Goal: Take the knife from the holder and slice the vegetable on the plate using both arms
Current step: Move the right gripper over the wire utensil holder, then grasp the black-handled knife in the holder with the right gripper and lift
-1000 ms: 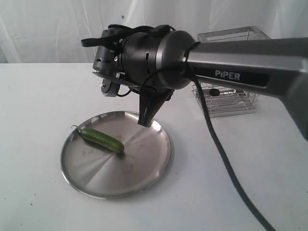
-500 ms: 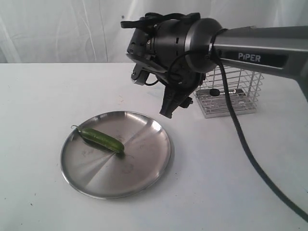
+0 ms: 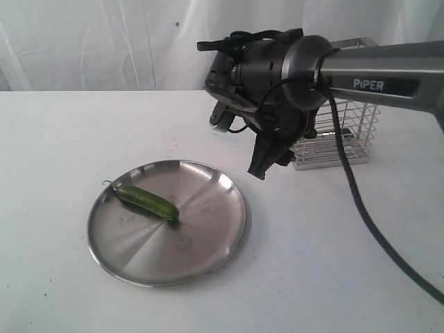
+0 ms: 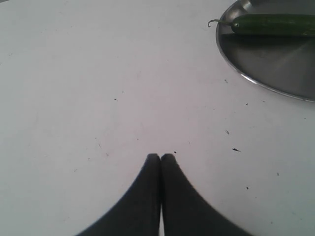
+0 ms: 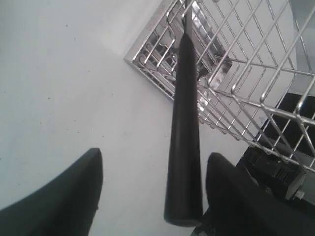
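Note:
The knife's black handle sticks out of the wire holder, its blade hidden inside. My right gripper is open, and the handle lies between its fingers, closer to one of them, with a gap on the other side. In the exterior view the right gripper hangs just left of the holder. The green vegetable lies on the left part of the steel plate. My left gripper is shut and empty over bare table, apart from the plate and vegetable.
A white curtain hangs behind the white table. The right arm's grey tube and its black cable cross the right side above the table.
The right arm has swung to the right, from above the plate's far edge to just beside the holder. The plate and vegetable have not moved.

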Tool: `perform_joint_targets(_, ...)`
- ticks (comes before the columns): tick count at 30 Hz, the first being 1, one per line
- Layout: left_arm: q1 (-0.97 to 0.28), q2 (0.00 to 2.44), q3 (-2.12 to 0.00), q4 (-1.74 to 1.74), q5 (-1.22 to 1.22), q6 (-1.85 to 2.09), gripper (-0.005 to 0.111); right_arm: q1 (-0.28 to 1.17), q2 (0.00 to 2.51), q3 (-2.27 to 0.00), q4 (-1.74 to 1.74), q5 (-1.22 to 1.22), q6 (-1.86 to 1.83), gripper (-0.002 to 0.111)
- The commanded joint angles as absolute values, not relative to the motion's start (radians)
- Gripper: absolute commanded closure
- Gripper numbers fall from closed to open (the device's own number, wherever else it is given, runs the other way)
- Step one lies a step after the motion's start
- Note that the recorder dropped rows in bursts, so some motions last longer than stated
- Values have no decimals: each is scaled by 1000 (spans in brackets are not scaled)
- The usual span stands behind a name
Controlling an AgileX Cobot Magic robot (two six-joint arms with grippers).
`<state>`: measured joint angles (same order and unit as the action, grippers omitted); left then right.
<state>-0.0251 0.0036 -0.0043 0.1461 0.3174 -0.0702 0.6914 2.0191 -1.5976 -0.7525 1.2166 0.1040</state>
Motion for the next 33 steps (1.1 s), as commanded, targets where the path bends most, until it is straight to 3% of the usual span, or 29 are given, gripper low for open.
perform_joint_targets(1, -24, 0, 0, 143, 315, -69, 107, 657, 2017, -1592, -765, 1221, 110, 50)
perform_joint_targets(28, -24, 0, 0, 143, 315, -69, 107, 652, 2077, -1592, -874, 1221, 205, 51)
perform_joint_targets(33, -24, 0, 0, 143, 315, -69, 107, 652, 2077, -1592, -848, 1221, 205, 63)
